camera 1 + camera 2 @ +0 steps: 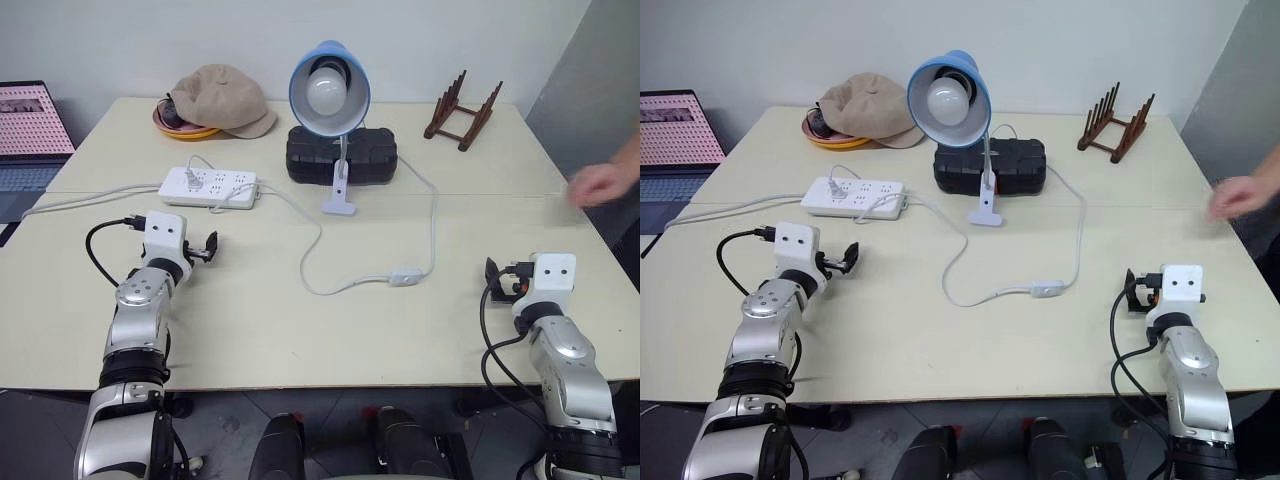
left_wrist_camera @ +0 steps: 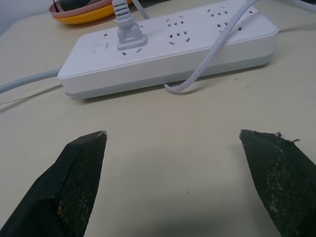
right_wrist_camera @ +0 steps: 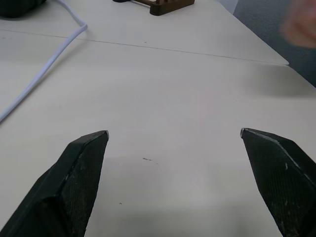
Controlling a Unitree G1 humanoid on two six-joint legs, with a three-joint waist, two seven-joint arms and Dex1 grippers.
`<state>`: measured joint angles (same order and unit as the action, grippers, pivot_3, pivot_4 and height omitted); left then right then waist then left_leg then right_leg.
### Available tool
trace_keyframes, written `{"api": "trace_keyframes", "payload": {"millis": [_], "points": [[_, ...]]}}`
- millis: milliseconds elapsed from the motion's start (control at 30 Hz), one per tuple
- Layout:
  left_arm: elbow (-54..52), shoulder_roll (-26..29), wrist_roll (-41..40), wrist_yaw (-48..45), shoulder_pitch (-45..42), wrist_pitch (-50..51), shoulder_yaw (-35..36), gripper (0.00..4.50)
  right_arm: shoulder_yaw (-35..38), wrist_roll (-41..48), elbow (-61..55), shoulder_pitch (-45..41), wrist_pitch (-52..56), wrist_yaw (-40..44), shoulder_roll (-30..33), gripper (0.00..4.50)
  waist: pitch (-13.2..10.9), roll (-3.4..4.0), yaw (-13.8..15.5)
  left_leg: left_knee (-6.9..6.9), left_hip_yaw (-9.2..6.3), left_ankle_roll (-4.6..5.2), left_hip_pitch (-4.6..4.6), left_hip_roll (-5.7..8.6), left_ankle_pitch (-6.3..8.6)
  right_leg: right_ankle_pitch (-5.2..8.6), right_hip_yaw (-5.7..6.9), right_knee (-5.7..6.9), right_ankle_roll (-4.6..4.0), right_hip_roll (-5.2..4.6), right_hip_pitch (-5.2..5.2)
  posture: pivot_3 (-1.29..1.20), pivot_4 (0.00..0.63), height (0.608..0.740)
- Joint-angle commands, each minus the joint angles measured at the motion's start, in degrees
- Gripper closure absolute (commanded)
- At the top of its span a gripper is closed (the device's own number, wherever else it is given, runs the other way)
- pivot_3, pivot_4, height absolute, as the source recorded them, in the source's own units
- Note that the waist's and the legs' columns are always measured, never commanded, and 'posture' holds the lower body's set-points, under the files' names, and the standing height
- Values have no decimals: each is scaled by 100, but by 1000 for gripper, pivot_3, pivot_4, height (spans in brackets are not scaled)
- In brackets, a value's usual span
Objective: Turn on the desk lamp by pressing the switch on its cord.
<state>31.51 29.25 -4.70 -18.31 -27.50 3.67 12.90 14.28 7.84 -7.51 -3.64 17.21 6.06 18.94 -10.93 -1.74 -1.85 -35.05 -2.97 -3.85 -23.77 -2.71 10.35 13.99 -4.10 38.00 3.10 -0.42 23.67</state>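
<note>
A person's hand (image 1: 603, 184) is blurred and cut off by the right edge beside the bench (image 1: 300, 330). The laptop (image 1: 30, 130) is cropped at the left edge. A beige cap (image 1: 222, 98) hides most of the orange dish (image 1: 185, 130) beneath it.

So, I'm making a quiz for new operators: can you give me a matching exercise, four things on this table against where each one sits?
Things:
1. switch
2. power strip
3. wooden rack
4. tan cap

Places:
A. far right of the table
B. far left, on an orange dish
C. mid-table, between the two arms
D. just beyond the left gripper

Pairs: 1-C, 2-D, 3-A, 4-B
</note>
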Motion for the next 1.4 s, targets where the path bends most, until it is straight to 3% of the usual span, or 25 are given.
{"api": "trace_keyframes", "payload": {"millis": [33,200,367,500,633,867,1400], "points": [[-112,119,-92,-54,-55,-59,101,15,113,-6,-255,-22,-34,20,72,0,0,0,0,0,0,0,0,0,0,0,0,0,0,0,0,0,150,740],[-359,186,-144,-404,59,57,12,15,6,-21,-230,-76,-49,340,296,0,0,0,-1,0,1,0,0,0,0,0,-1,-1,0,0,0,0,150,740],[-1526,500,-602,-1960,261,634,-448,15,-275,504,-459,-161,171,1779,1041,0,-1,0,-10,2,1,0,-2,-1,0,7,0,-3,-12,0,1,0,150,740],[-3058,1004,-1256,-3610,202,1365,-1136,15,-860,1379,-469,-670,407,4412,2280,0,-12,4,-27,-2,2,0,-2,-1,0,14,-3,-1,-23,0,0,0,150,740],[-3947,1286,-1720,-4496,136,1828,-1573,15,-1470,1286,345,-1411,152,5730,2843,0,-8,1,-53,-4,5,0,3,0,0,14,-4,-20,-24,-3,-14,0,150,740],[-4666,1376,-1983,-5284,-50,2105,-2124,15,-2343,674,1793,-2550,-671,6842,2691,0,-13,2,-114,-1,4,1,-2,-1,1,16,-2,-21,-25,0,-7,0,150,740],[-4843,1359,-2328,-5201,-107,2572,-1931,15,-2718,-93,4042,-3772,-1888,7200,1837,0,-19,4,-146,-1,2,1,2,-1,0,9,-1,-9,-12,2,-5,0,150,740]]}}
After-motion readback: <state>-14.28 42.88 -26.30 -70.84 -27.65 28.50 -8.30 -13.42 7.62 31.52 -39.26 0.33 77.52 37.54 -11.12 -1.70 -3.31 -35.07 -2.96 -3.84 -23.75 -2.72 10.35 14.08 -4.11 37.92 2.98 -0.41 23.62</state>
